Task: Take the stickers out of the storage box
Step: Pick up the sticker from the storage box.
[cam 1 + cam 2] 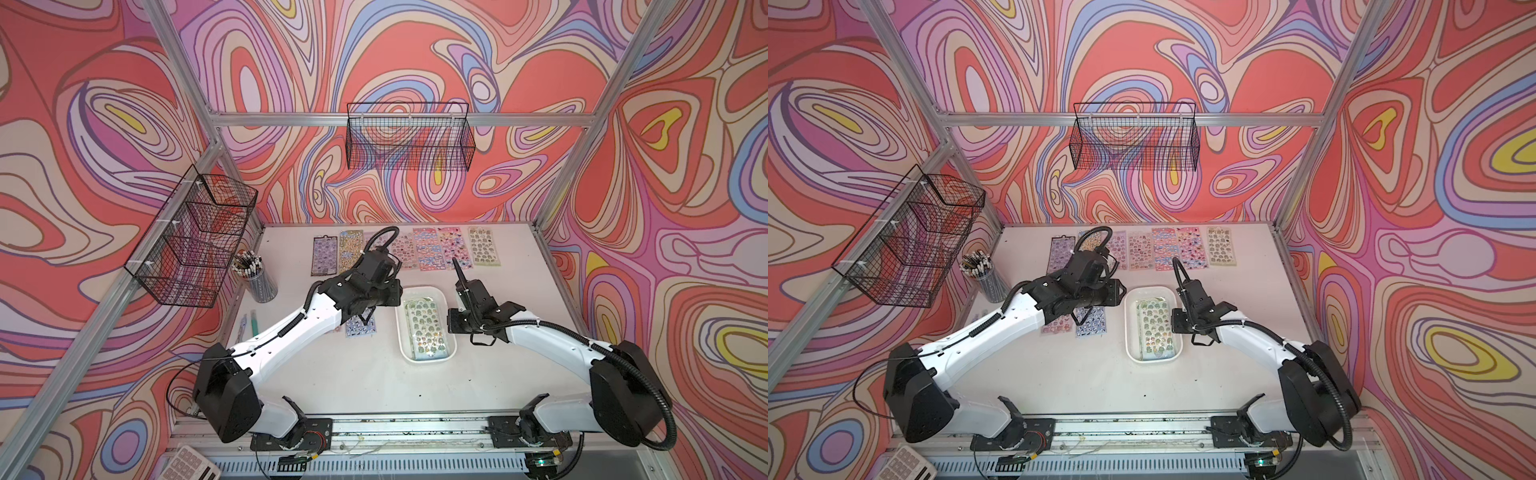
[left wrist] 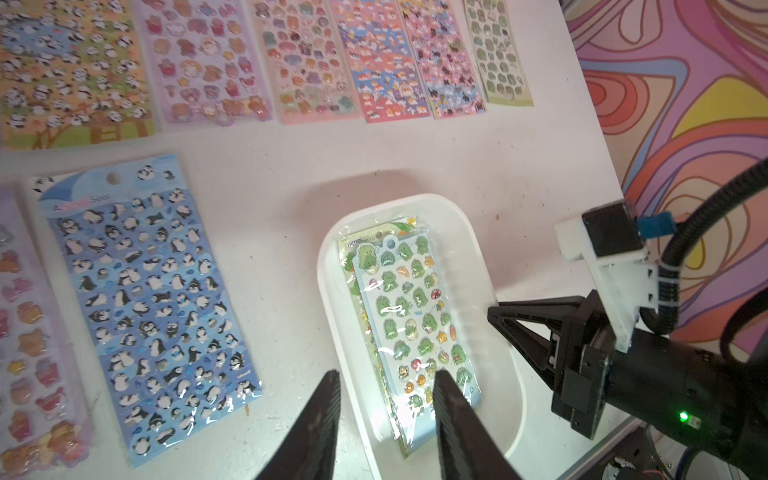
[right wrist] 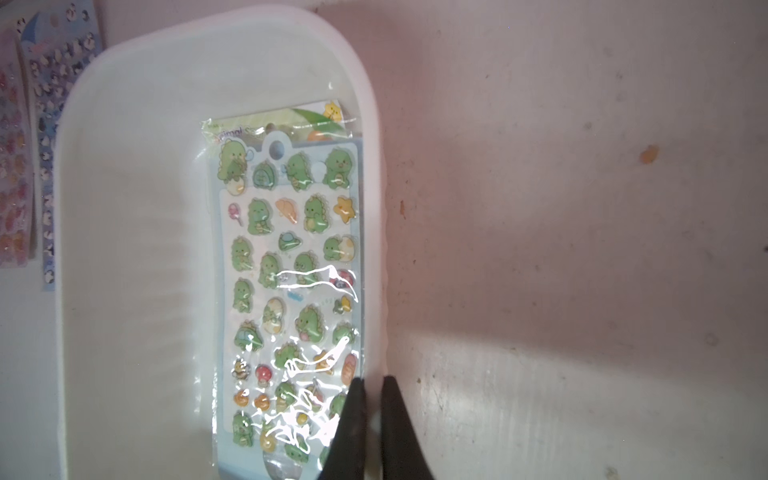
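A shallow white plastic storage box (image 1: 419, 289) with rounded corners sits on the pale surface (image 1: 353, 382) between two white-and-black robot arms, closer to the right one. Inside it lies a small stack of stickers (image 2: 411, 316). The top one is a pale blue sheet of green cartoon dinosaurs (image 3: 291, 270) in a shiny clear sleeve, pushed against the wall on the right arm's side. A yellow-green sheet (image 3: 291, 118) peeks out beneath it.

The right gripper (image 3: 372, 380) has its black jaws closed to a thin slit over that wall's rim, one finger inside and one outside, pinching the storage box. The left gripper (image 2: 387, 376) hangs above the box's opposite rim, its jaws partly open with nothing between them.

Just beside the box on the left arm's side, a blue sheet of penguin stickers (image 2: 145, 299) lies flat on the surface. A lilac sheet with pink figures (image 2: 25, 353) lies next to it. A row of further sheets (image 1: 428, 249) lines the far edge of the surface.
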Available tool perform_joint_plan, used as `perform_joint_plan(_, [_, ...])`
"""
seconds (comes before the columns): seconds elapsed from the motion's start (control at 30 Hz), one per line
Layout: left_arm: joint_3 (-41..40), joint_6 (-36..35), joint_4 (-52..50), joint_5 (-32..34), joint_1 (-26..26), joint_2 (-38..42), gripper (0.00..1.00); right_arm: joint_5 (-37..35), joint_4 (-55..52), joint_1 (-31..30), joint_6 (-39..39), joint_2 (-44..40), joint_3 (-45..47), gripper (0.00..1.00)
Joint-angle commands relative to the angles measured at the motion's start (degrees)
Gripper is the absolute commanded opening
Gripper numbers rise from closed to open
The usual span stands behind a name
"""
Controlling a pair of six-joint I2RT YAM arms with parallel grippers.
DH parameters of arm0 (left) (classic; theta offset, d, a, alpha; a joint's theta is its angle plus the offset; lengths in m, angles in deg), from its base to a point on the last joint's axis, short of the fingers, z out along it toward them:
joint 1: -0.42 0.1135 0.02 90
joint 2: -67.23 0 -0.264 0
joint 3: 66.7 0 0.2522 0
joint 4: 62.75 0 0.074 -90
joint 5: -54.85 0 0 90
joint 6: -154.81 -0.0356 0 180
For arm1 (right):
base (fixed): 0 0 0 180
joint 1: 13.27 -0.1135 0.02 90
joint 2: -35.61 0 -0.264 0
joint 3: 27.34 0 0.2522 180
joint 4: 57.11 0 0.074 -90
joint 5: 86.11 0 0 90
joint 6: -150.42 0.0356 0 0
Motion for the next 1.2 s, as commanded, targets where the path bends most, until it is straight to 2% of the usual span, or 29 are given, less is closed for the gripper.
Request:
perform_joint_plan(0.0, [1.0, 2.0, 0.4, 2.4, -2.6, -2.0, 0.41, -2.5, -3.6, -0.2, -0.6, -1.5, -0.6, 0.0])
perform_joint_plan(0.23, [1.3, 4.3, 5.6, 2.2, -7.6, -7.8, 0.39, -4.4, -5.8, -0.1, -0.6, -3.8, 0.1, 0.0])
perform_joint_plan(0.7, [0.5, 6.7, 10.6, 3.9, -11.7, -15.7, 0.38, -5.4, -5.7, -0.1, 0.4, -6.0, 2.5, 0.0])
perform_joint_plan(1.03, [6.8, 5.5, 1.9, 8.5, -13.5, -23.0, 0.45, -4.5, -3.5, -0.1, 1.3, -6.8, 4.9, 0.0])
perform_joint_plan(1.17, [9.5, 7.2, -1.5, 9.2, -13.5, -26.3, 0.44, -4.3, -2.6, -0.2, 1.5, -6.6, 5.7, 0.0])
